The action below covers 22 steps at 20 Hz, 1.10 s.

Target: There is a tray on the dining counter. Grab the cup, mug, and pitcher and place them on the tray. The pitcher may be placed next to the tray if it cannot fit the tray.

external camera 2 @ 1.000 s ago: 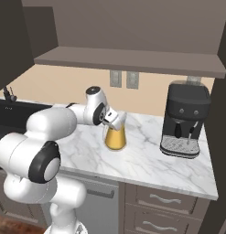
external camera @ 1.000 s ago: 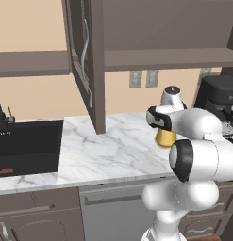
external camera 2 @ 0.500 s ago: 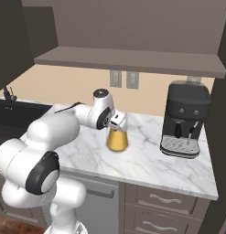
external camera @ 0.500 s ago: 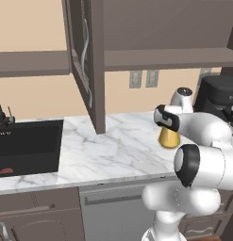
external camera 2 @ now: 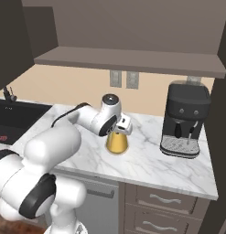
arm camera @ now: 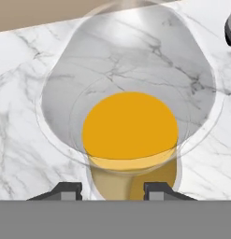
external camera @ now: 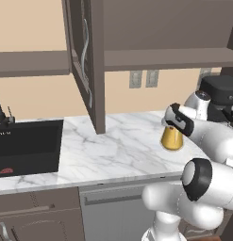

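The pitcher [external camera: 173, 139] was held upright by the gripper just above the marble worktop [external camera: 118, 150], toward its right part, between the black sink [external camera: 26, 146] and the coffee machine [external camera 2: 184, 119]. In the left base view its amber lower body showed below the arm's wrist, while its top was hidden behind the hand. The right base view gave the other side: the pitcher [external camera 2: 117, 142] was just left of the coffee machine but apart from it, with bare marble between, and the hand came down onto its upper part from the left.

The gripper [arm camera: 112, 190] was seen best in the hand view, which looked down along the fingers into the pitcher [arm camera: 130, 126]. There the clear whitish top spread wide around a round amber patch, and the two dark fingertips [arm camera: 65, 190] rose at the bottom edge, one on each side of the amber body. The fingers stood spread, with the pitcher's body between them, holding it. Neither base view showed the fingertips clearly, since the wrist covered them.

The left base view also took in an open cabinet door [external camera: 87, 61] hanging over the worktop's middle and two wall outlets [external camera: 143, 78] behind. The right base view showed the shelf [external camera 2: 128, 61] above and drawers [external camera 2: 164, 201] under the worktop's right end.
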{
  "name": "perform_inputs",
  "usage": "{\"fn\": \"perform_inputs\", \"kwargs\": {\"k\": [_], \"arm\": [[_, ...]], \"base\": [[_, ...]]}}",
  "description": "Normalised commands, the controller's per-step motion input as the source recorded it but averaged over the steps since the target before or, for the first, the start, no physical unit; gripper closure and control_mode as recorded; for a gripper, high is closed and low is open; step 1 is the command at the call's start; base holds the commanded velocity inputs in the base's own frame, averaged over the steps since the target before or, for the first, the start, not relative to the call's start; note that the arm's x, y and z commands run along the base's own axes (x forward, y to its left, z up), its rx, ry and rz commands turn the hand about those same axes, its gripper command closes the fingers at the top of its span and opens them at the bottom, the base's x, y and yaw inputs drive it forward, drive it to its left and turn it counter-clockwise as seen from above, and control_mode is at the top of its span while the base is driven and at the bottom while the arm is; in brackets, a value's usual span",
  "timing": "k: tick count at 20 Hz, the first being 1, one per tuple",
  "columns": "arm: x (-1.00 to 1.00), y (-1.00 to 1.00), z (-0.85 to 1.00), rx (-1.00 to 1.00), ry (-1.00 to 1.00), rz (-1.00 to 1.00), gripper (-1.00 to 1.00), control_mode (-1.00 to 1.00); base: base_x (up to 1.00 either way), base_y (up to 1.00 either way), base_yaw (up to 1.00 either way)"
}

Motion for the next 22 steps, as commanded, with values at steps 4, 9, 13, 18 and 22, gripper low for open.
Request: {"fn": "perform_inputs", "kwargs": {"k": [4,9,13,18,22], "arm": [[-0.23,-0.01,0.34,0.01,0.0,0.06,1.0,-1.0],[-0.15,0.0,0.29,0.0,0.0,0.04,1.0,-1.0],[-0.13,0.0,0.28,0.0,0.0,0.02,1.0,-1.0],[-0.21,0.0,0.32,0.0,0.0,0.0,1.0,-1.0],[-0.1,0.0,0.18,0.0,-0.02,0.02,1.0,-1.0]], "base": [[0.0,0.0,0.0],[0.0,0.0,0.0],[0.0,0.0,0.0],[0.0,0.0,0.0],[0.0,0.0,0.0]]}}
